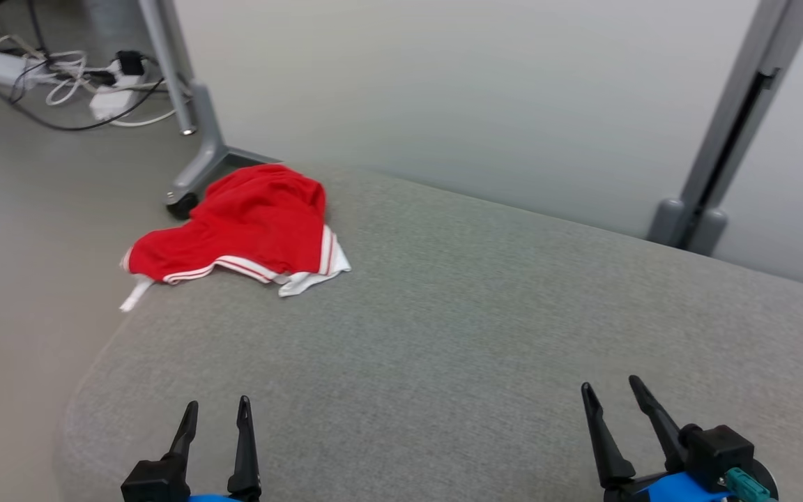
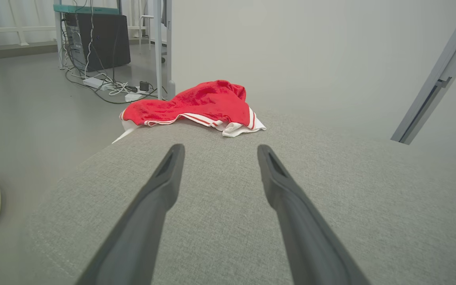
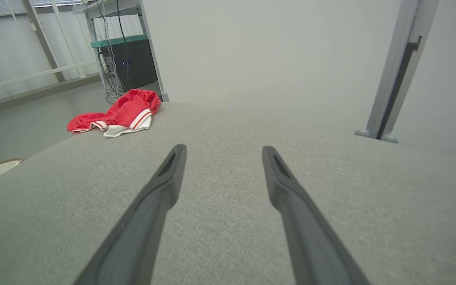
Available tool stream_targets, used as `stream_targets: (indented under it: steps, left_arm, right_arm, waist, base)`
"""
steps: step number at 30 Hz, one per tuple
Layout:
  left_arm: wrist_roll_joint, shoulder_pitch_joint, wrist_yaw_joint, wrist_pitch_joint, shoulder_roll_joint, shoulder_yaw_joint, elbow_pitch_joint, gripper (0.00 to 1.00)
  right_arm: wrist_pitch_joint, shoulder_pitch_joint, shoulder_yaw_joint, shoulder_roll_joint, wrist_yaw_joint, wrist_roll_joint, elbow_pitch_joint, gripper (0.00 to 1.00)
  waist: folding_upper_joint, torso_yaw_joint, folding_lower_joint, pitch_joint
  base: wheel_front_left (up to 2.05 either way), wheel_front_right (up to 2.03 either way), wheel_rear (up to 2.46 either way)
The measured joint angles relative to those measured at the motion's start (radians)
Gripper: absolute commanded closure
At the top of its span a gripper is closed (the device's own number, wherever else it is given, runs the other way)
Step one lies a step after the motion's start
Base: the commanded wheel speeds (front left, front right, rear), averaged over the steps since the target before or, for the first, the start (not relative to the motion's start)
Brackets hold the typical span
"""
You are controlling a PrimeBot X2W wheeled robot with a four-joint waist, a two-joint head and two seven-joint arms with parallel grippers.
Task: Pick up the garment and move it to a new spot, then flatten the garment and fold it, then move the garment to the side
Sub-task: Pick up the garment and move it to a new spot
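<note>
At the far left corner of a wide grey woven-fabric surface [image 1: 485,314], saw a crumpled red cloth garment [image 1: 248,223] with white striped trim, one white strip hanging over the edge. Well apart, near the front edge, saw the left gripper [image 1: 218,403], long dark fingers spread wide, holding nothing. Further right, saw the right gripper [image 1: 609,382], likewise released and empty. Beyond the garment, noted a grey metal wheeled stand leg [image 1: 208,150] and tangled white and black cables [image 1: 74,77] on the floor.
</note>
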Motion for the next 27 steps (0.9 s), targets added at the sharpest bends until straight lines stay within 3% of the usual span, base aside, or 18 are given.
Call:
stream_targets:
  steps: [7, 17, 27]
  left_arm:
    - [-0.005, 0.016, 0.002, 0.000, 0.012, 0.000, -0.010, 0.00]
    - [-0.016, 0.014, 0.009, 0.000, 0.035, 0.016, -0.042, 0.00]
    - [-0.024, -0.320, -0.005, 0.077, 0.209, 0.132, -0.116, 0.00]
  right_arm:
    - [0.000, 0.003, 0.054, 0.001, 0.000, 0.023, 0.015, 0.00]
    - [0.000, -0.001, 0.065, 0.001, 0.000, 0.005, -0.005, 0.00]
    - [0.047, -0.066, 0.008, 0.001, 0.000, -0.098, -0.116, 0.00]
  waist:
    - [0.0000, 0.084, 0.0000, 0.004]
    - [0.0000, 0.059, -0.0001, 0.040]
    - [0.0000, -0.050, 0.0002, 0.200]
  base:
    - [0.00, 0.00, 0.00]
    - [0.00, 0.00, 0.00]
    - [0.00, 0.00, 0.00]
